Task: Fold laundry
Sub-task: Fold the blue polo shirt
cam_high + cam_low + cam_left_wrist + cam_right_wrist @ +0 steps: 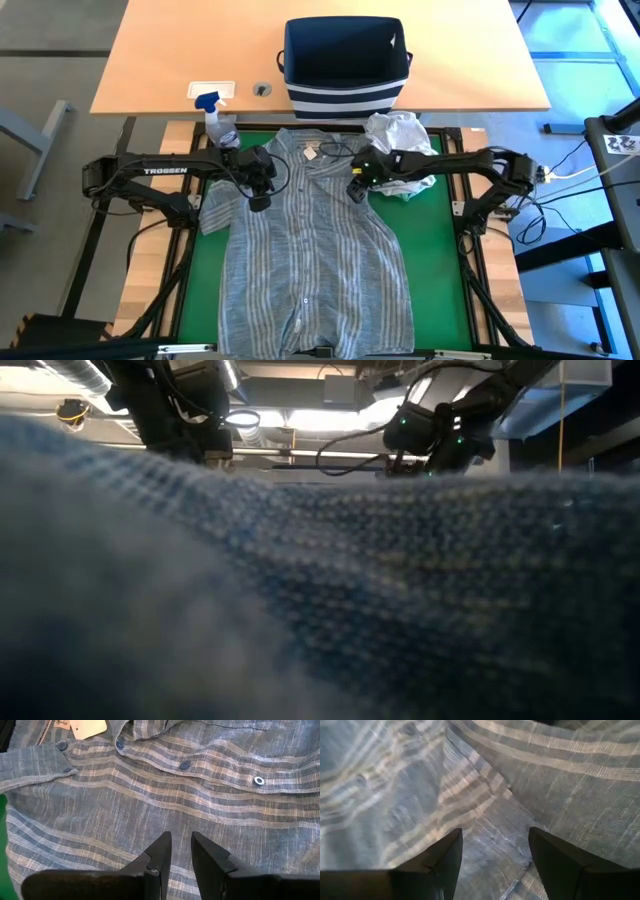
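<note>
over the striped shirt [315, 250], right gripper [492, 852] gapes, left gripper [181, 851] narrow.

Pale wooden table [180, 60] behind the green-topped work table [440, 250], carrying a navy-and-white striped fabric basket [345, 95] and a white wall-plate-like rectangle [211, 90]. Grey floor [50, 40] around. Overhead, bright ceiling strip lights [330, 420] and silver ducting [60, 375].

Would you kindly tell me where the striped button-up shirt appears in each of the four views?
High view: striped shirt spread flat on the green mat, centre.
Low view: blurred weave fills the foreground.
Left wrist view: button placket beyond the fingers.
Right wrist view: fabric fills the picture.
Shared landmark: its pale stripes.
</note>
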